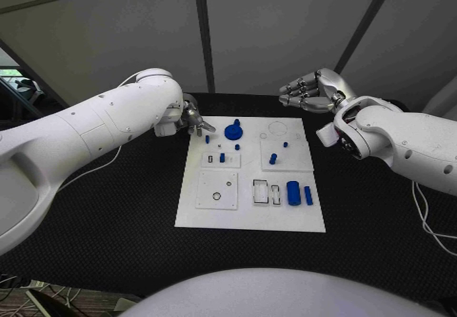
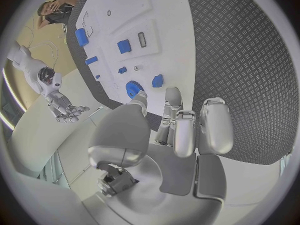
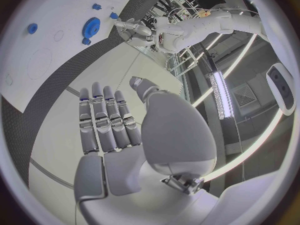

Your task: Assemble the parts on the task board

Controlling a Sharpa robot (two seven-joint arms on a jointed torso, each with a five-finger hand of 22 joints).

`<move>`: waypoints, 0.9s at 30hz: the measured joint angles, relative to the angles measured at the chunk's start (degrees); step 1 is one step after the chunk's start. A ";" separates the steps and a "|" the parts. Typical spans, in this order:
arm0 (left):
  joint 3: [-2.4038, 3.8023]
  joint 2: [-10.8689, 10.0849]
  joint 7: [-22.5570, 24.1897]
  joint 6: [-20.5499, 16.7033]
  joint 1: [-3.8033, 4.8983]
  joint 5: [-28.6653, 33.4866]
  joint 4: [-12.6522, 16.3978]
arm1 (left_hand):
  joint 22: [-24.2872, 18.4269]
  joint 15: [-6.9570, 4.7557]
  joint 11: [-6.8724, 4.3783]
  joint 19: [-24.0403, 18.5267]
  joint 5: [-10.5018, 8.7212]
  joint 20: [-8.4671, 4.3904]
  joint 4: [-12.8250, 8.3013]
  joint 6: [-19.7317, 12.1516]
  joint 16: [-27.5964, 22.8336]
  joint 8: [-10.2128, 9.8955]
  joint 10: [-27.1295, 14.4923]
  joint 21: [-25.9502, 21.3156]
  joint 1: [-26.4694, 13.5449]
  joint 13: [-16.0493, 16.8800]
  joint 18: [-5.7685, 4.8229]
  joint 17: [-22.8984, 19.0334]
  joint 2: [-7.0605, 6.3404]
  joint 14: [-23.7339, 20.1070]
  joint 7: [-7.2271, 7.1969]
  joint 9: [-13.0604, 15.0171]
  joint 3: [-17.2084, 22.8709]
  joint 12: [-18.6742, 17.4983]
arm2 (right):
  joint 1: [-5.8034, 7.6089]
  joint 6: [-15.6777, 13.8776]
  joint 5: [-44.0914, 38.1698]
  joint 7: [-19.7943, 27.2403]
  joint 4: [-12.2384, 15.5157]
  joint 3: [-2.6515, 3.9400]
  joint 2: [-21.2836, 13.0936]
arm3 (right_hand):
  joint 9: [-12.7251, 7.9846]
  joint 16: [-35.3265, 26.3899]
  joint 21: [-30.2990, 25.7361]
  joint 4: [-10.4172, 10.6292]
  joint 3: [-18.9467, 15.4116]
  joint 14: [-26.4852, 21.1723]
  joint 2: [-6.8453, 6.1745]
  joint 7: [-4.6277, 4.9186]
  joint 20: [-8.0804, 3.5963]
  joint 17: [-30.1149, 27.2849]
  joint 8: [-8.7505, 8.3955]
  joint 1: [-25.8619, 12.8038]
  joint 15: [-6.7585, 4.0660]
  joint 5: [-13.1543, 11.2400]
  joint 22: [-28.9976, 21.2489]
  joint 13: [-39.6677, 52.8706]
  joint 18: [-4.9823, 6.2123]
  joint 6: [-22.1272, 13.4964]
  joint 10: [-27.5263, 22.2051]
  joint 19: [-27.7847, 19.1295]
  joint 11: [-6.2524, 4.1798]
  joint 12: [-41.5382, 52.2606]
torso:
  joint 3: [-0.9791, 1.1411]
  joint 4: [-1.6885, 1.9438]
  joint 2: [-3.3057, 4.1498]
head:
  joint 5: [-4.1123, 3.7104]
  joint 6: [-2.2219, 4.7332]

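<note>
The left robot hand (image 1: pixel 193 121), fingers loosely curled and holding nothing, hovers at the task board's (image 1: pixel 249 221) upper-left corner. The right robot hand (image 1: pixel 310 90), upper right, is empty with fingers bent.

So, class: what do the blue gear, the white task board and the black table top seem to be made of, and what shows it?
Blue gear: probably moulded or printed plastic, with uniform matt colour and no metallic glint.
Task board: likely white plastic or painted plate, smooth and flat.
Table: apparently a black textured mat; the left wrist view shows a raised diamond pattern.
</note>
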 measured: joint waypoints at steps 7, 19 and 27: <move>-0.03 0.09 0.11 1.17 -0.17 -0.02 -0.10 | 0.00 0.00 0.00 0.00 0.00 0.00 -0.23 0.50 0.00 0.00 0.00 0.00 1.21 -0.02 0.01 0.00 0.60 0.00 -0.09 -0.05 -0.23 0.01 | 0.00 0.04 0.00 -0.02 -0.02 0.00 0.07 | 0.00 0.00 -0.18 0.00 0.00 0.00 0.00 0.00 0.00 0.00 0.00 0.00 0.00 0.00 0.00 0.00 0.00 0.00 0.00 0.00 0.00 0.00 | 0.00 0.00 0.01 | -0.01 -0.08; -0.04 0.36 0.39 1.94 -0.24 -0.05 -0.37 | -0.01 0.00 0.00 0.00 0.00 0.00 -0.55 0.71 0.00 0.23 0.00 -0.01 2.73 -0.27 0.00 0.00 1.09 0.00 -0.30 -0.21 -0.55 0.01 | 0.01 0.09 0.00 -0.07 0.03 0.00 0.20 | 0.00 0.00 -0.18 0.15 -0.15 0.00 0.22 0.00 0.00 -0.05 0.00 -0.22 0.00 0.00 0.00 0.00 0.00 0.00 0.00 0.00 0.00 0.00 | 0.02 -0.04 0.02 | -0.13 -0.21; -0.06 0.77 0.50 1.94 -0.31 0.32 -1.04 | -0.01 0.00 0.00 -0.01 0.00 0.00 -0.71 1.11 0.00 0.23 0.00 -0.01 3.61 -0.47 0.00 0.00 1.97 0.00 -0.30 -0.33 -0.39 0.01 | 0.01 0.17 0.00 -0.08 0.09 0.00 0.32 | 0.00 0.00 -0.18 0.15 -0.15 0.00 0.22 0.00 0.00 -0.05 0.00 -0.22 0.00 0.00 0.00 0.00 0.01 0.00 0.00 0.00 0.00 0.00 | 0.01 -0.04 0.01 | -0.32 -0.27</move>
